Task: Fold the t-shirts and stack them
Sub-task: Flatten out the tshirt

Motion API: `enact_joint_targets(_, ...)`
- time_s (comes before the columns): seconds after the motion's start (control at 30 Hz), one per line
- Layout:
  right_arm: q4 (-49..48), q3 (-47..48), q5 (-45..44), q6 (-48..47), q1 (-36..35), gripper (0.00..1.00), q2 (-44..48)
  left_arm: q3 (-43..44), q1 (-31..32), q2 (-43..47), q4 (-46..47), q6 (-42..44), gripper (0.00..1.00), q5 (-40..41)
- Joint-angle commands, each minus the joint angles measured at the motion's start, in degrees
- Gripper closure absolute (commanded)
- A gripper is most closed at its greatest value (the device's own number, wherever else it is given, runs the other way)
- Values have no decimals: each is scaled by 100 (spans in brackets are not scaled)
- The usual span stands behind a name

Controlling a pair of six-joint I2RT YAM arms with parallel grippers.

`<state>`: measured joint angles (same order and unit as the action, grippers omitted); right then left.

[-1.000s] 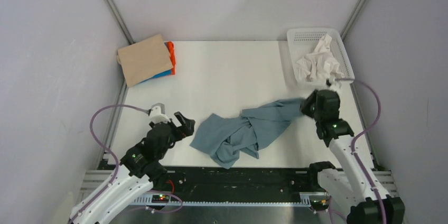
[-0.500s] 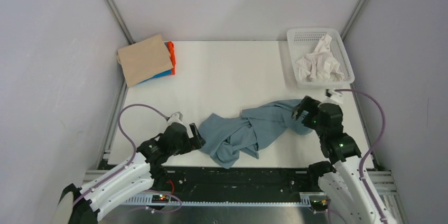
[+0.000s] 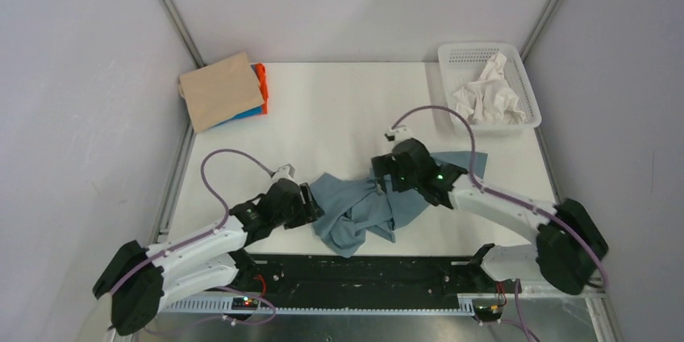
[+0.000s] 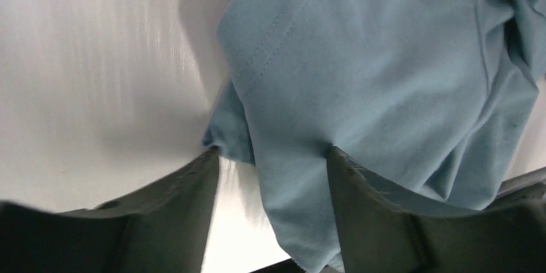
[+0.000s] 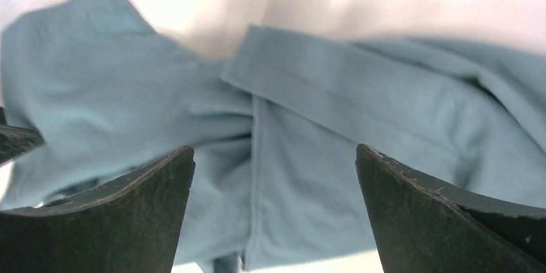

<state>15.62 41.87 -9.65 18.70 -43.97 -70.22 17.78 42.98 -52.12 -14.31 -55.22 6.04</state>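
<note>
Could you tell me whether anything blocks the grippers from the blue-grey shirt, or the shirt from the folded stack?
Nothing visible does. The left gripper, open, straddles the blue-grey shirt at its edge; the right gripper hangs open over its middle; nothing lies between it and the folded stack.

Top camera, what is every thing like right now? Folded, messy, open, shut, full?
Blue-grey t-shirt: crumpled, unfolded, on the table.
Tan t-shirt: folded, lying on top of the others.
Orange t-shirt and bright blue t-shirt: folded, under the tan one.
Basket: holds crumpled white cloth.
Left gripper: open, shirt's edge between its fingers.
Right gripper: open, over the shirt.
</note>
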Motion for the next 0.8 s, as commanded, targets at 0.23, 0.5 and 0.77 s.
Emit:
enact_joint_targets(0.23,-19,1882,-1139,-253,-558,1,-2356,230,112,-601,-17,53,77,237)
enact_joint_targets(0.5,275,2242,-1791,-73,-550,25,-3141,188,106,-423,-18,65,100,263)
enact_joint_targets(0.77,502,2243,-2326,298,-423,82,-3089,251,107,-258,-74,119,100,397)
